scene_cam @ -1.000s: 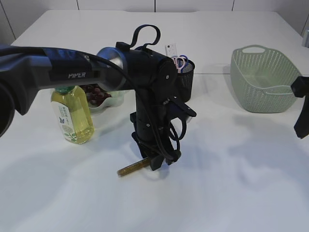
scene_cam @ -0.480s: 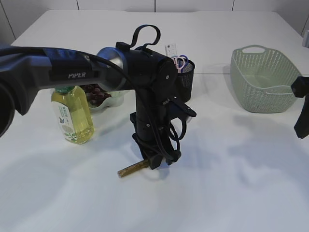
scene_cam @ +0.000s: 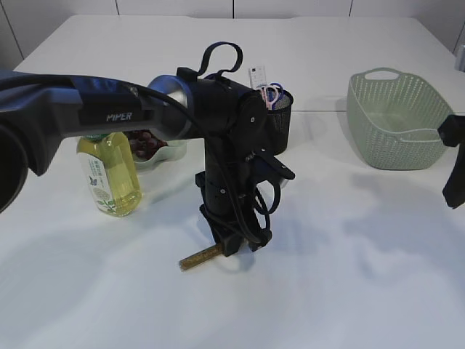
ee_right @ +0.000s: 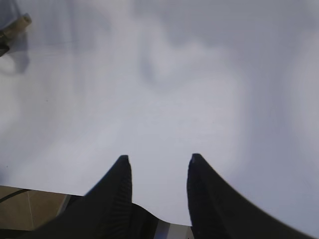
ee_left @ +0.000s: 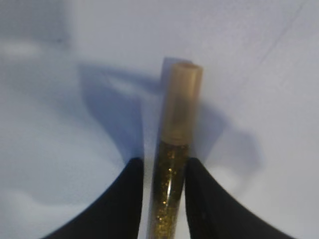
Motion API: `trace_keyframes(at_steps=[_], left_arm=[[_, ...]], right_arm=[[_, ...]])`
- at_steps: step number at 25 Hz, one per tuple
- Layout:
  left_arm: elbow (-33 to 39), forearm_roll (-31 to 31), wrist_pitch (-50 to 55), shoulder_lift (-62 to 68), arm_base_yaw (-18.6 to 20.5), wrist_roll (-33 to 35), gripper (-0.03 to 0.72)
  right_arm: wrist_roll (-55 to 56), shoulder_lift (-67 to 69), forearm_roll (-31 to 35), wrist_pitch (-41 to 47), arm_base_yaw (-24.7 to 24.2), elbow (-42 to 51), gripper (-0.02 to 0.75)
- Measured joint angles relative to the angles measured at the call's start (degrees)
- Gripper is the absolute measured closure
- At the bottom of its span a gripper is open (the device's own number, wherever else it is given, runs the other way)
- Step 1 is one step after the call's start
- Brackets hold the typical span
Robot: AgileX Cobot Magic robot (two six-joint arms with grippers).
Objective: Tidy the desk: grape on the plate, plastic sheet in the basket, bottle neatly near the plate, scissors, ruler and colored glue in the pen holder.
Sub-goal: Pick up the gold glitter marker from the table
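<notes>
Left jaws closed in on glue tube (ee_left: 173, 184), bare tabletop (scene_cam: 349, 276) around

R gripper (ee_right: 158, 167) sits at 6 o'clock, two dark ribbed fingers (ee_right: 118, 186) pointing toward 12, set apart w/ bare white table (ee_right: 199, 84) showing in the gap, nothing betw them. At approx 10 o'clock, top-left corner, the capped end of the gold glitter glue tube (ee_right: 19, 24) pokes in from the edge, w/ a dark part just below it, too cut off to ID. At 7 o'clock the table edge ends & brownish floor (ee_right: 30, 209) shows beneath.
</notes>
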Motion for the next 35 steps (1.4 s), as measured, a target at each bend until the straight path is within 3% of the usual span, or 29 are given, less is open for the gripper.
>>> trace_keyframes(at_steps=[9,21,27,35], left_arm=[[-0.2,0.0,0.4,0.0,0.0,-0.1,0.629],[-0.2,0.0,2.2,-4.8,0.0,-5.3,0.631],[-0.1,-3.1,2.7,-8.7,0.0,-9.6,0.630],[9.4,-4.6,-7.3,-16.4,0.0,-12.6,0.627]], right_arm=[[0.0,0.0,0.0,0.0,0.0,0.0,0.427],[0.0,0.0,0.0,0.0,0.0,0.0,0.427],[0.0,0.0,0.0,0.0,0.0,0.0,0.427],[0.0,0.0,0.0,0.0,0.0,0.0,0.427]])
